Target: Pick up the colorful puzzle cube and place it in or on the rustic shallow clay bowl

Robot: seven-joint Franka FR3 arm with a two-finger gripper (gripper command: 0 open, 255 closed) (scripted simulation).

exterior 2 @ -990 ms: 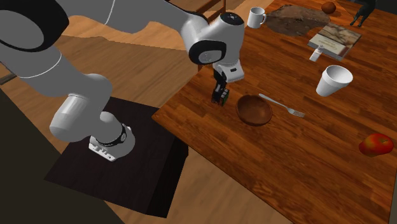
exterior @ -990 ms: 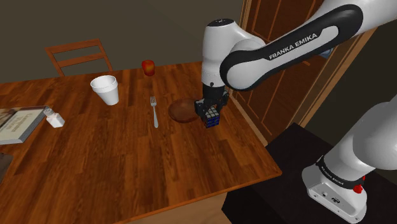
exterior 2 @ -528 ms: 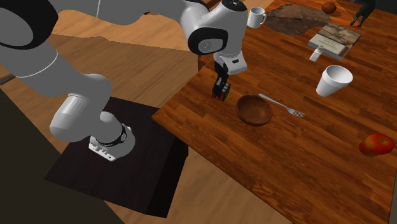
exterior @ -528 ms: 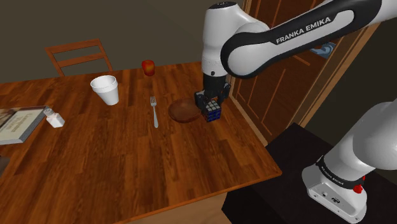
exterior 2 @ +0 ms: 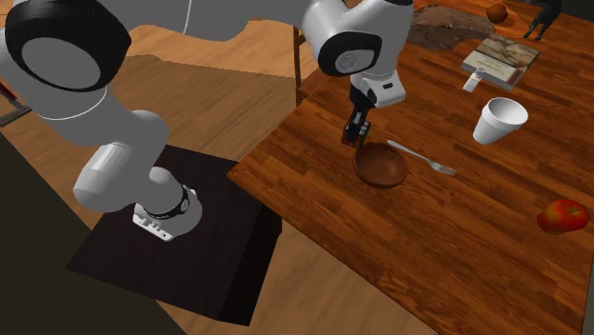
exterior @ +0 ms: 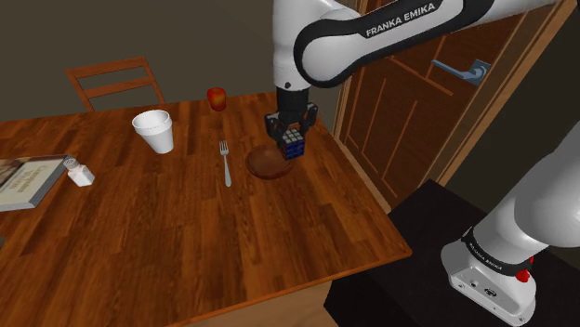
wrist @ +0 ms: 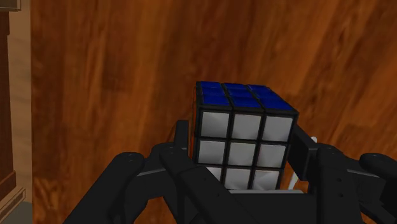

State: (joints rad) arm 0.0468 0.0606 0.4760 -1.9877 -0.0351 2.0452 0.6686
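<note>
A black two-finger gripper (exterior: 289,149) on a white robot arm hangs over a wooden table (exterior: 186,243), closed on a puzzle cube (exterior: 294,146) and holding it clear of the wood. The wrist view shows the fingers (wrist: 313,164) pressing the cube's two opposite sides. A shallow brown bowl (exterior: 264,165) sits near the table's short edge on the stand's side, about midway along it. A fork (exterior: 224,162) lies just beside the bowl, on the side away from that edge. In the second exterior view the gripper (exterior 2: 354,133) hangs just beside the bowl's (exterior 2: 381,165) rim, on the side nearer that short edge, not above the hollow. In the wrist view the bowl is mostly hidden behind the cube (wrist: 245,137) and fingers, with a bit of its rim showing left of the cube. So the bowl lies a short way sideways from the gripper, inward from the table edge and lower down, and the coming move probably needs a small shift inward before any release. The cube has no long axis, so its turn about the gripper matters little. It shows a blue face and a white face, each three tiles by three with black lines between.
</note>
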